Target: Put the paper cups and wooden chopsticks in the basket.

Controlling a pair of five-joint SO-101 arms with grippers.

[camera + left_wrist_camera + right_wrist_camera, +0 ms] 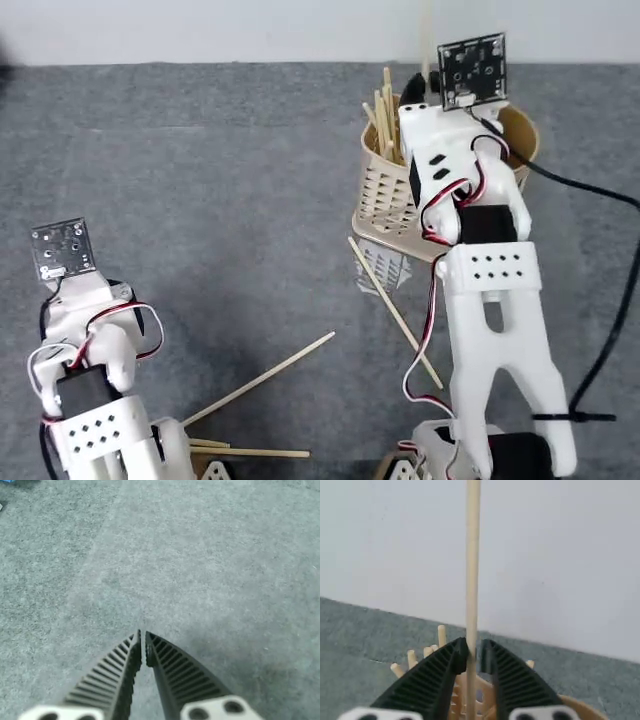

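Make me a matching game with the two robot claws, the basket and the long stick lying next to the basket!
Things:
1. left gripper
2. right gripper
3. basket
4. loose chopstick

States:
a. lying flat on the grey mat
b. pinching an upright chopstick
c. shut with nothing in it
d. has chopsticks standing in it

Pairs: 1-c, 2-b, 3-d, 4-a
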